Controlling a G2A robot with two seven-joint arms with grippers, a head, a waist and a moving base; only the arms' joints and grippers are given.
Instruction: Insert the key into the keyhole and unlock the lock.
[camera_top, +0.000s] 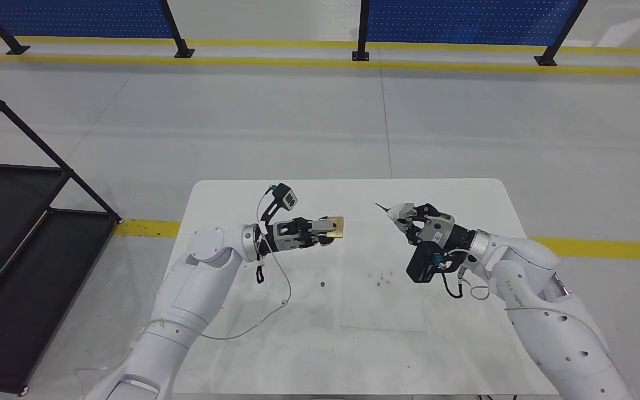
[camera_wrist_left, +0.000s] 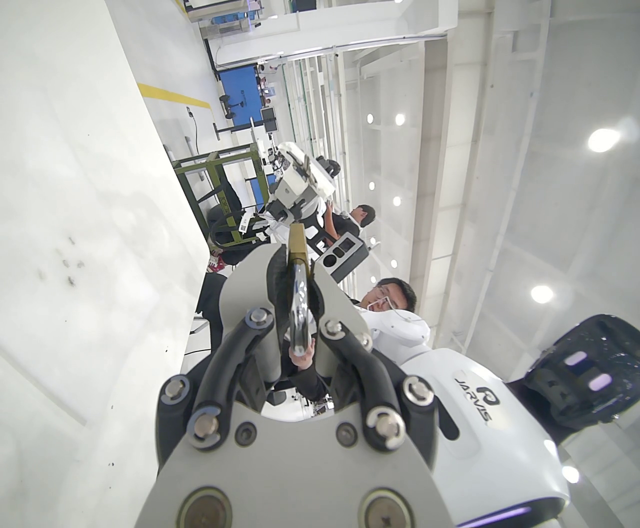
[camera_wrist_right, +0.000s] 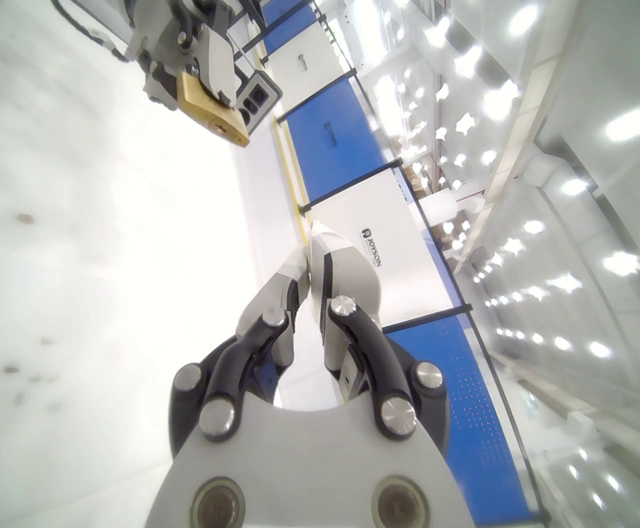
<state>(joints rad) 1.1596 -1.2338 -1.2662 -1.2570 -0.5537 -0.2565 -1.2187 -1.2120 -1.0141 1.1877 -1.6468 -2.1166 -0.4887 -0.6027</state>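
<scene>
Both clamped tight: L gripper (camera_wrist_left: 298, 272) on brass lock (camera_wrist_right: 212, 112), R gripper (camera_wrist_right: 306, 260) pinching key (camera_top: 383, 208), well apart.

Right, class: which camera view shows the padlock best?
The right wrist view: the padlock's broad brass face shows. The top view shows it small in the left gripper; the left wrist view shows it edge-on.

Passage: an open gap separates the lock (camera_top: 338, 227), held by the left gripper (camera_top: 326, 228), from the key (camera_top: 381, 207) in the right gripper (camera_top: 402, 213), above the table (camera_top: 440, 330). Obstruction: a loose cable (camera_top: 284, 290) trails beside the left arm.
</scene>
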